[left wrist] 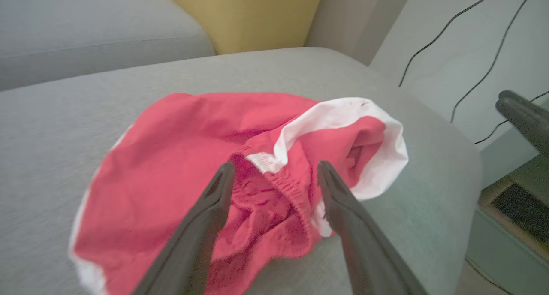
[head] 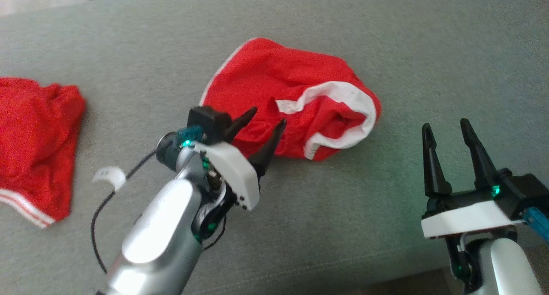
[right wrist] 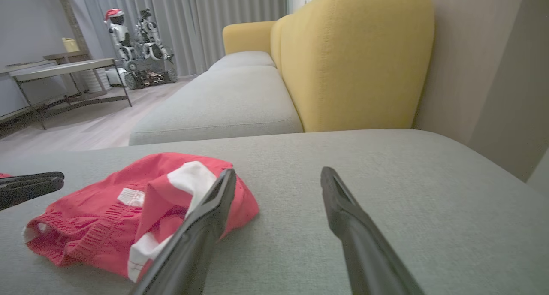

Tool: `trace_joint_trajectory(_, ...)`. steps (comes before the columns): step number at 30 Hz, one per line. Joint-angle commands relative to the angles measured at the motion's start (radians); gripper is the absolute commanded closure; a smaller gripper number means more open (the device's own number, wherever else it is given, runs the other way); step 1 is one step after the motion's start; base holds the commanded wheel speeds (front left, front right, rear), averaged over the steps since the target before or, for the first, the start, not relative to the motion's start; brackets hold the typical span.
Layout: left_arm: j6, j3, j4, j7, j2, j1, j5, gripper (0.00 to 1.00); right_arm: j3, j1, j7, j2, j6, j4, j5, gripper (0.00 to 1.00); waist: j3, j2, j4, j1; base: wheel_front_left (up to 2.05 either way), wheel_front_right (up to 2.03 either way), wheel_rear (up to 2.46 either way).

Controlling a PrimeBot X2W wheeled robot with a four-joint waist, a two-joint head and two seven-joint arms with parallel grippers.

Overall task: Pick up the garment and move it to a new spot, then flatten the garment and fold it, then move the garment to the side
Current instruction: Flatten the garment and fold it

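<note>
The garment [head: 296, 97] lies mid-cushion [head: 364, 209], with a second garment [head: 34, 149] well left. The left gripper [head: 269, 115] hangs at its near edge, and the right gripper [head: 445, 123] is well apart to the right.

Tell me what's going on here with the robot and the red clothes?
The robot's left pincer is open, poised at the near edge of a crumpled red garment with white trim on the grey sofa cushion; nothing is gripped yet. The right pincer, also open, hovers over bare cushion to the side. A second red garment lies further left.
</note>
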Motion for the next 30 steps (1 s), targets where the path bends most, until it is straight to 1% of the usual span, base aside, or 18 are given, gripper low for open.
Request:
trace_joint_trajectory(1,-0.002,0.028,-0.024,0.005,0.004,-0.052,-0.014,0.0,0.024,-0.032,-0.012,-0.005,-0.001,-0.028,0.006,0.0,0.033,0.0,-0.04,-0.0002,0.0,0.0,0.0)
trace_joint_trajectory(8,-0.015,0.021,0.104,0.078,0.0,-0.139,-0.087,0.0,0.03,-0.048,-0.052,-0.005,-0.001,-0.001,0.037,0.0,0.075,0.0,-0.111,-0.0002,0.0,0.0,0.0)
trace_joint_trajectory(14,-0.018,0.036,0.183,0.094,0.007,-0.175,-0.132,0.0,0.032,-0.059,-0.079,-0.005,-0.001,0.022,0.054,0.0,0.091,0.0,-0.135,-0.0002,0.0,0.0,0.0)
trace_joint_trajectory(15,-0.019,0.038,0.186,0.086,0.009,-0.179,-0.135,0.51,0.031,-0.06,-0.082,-0.005,-0.001,0.025,0.055,0.0,0.093,0.0,-0.136,-0.0002,0.0,0.0,0.0)
trace_joint_trajectory(16,-0.019,0.039,0.185,0.075,0.012,-0.184,-0.134,0.95,0.029,-0.06,-0.085,-0.005,-0.001,0.027,0.056,0.0,0.095,0.0,-0.135,-0.0002,0.0,0.0,0.0)
trace_joint_trajectory(17,-0.019,0.038,0.182,0.065,0.017,-0.188,-0.128,1.0,0.027,-0.06,-0.087,-0.005,-0.001,0.029,0.057,0.0,0.096,0.0,-0.133,-0.0002,0.0,0.0,0.0)
trace_joint_trajectory(20,-0.019,0.032,0.156,0.031,0.036,-0.19,-0.107,1.0,0.018,-0.06,-0.092,-0.005,-0.001,0.037,0.059,0.0,0.095,0.0,-0.118,-0.0002,0.0,0.0,0.0)
trace_joint_trajectory(23,-0.008,0.03,0.099,-0.007,0.06,-0.166,-0.085,1.0,0.017,-0.059,-0.09,-0.005,-0.001,0.044,0.06,0.0,0.089,0.0,-0.094,-0.0002,0.0,0.0,0.0)
trace_joint_trajectory(26,0.012,0.031,0.015,-0.029,0.093,-0.113,-0.069,1.0,0.012,-0.059,-0.084,-0.005,-0.001,0.047,0.054,0.0,0.081,0.0,-0.061,-0.0002,0.0,0.0,0.0)
trace_joint_trajectory(30,0.049,0.05,-0.115,-0.03,0.149,-0.015,-0.069,1.0,0.008,-0.057,-0.07,-0.005,-0.001,0.042,0.044,0.0,0.069,0.0,-0.014,-0.0002,0.0,0.0,0.0)
